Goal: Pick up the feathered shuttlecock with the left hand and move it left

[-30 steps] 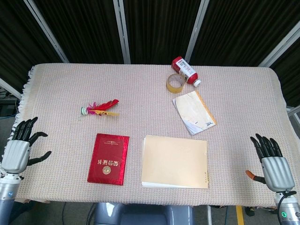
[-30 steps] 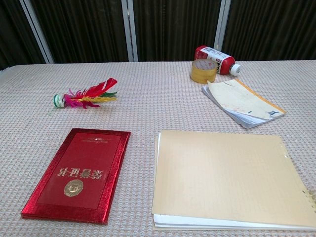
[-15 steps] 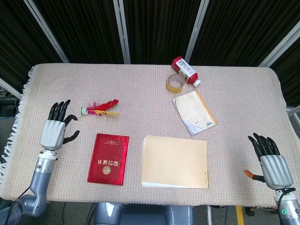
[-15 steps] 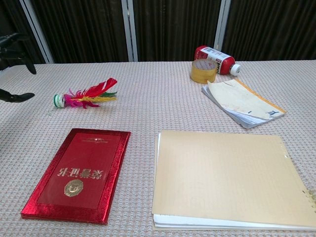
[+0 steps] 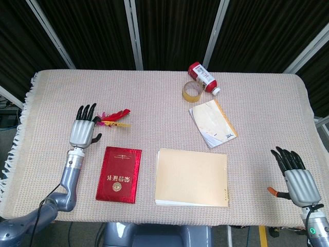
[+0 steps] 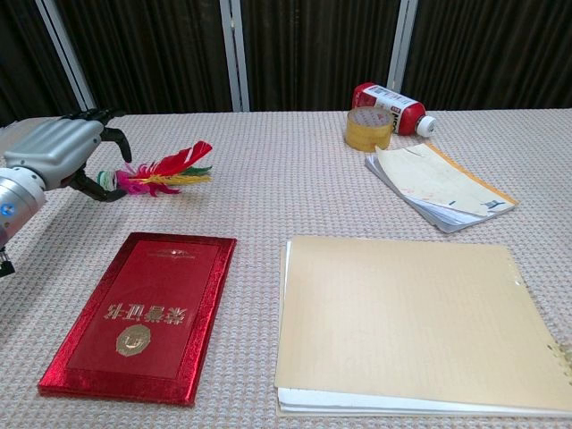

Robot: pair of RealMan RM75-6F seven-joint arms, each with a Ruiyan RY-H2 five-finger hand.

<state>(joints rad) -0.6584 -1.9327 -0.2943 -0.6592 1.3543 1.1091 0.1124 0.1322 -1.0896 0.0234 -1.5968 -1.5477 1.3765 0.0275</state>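
The feathered shuttlecock lies flat on the cloth at the left, red, yellow and pink feathers pointing right, its white base toward the left. My left hand hovers just over and left of that base, fingers spread, holding nothing; it hides the base in the head view. My right hand stays open at the table's near right edge, seen only in the head view.
A red booklet lies just in front of the shuttlecock. A tan notebook sits at centre front, a small notepad further right. A tape roll and a red bottle lie at the back.
My left hand has swept in from the table's left edge to the right and forward, arriving at the shuttlecock's base. The right hand has barely shifted.
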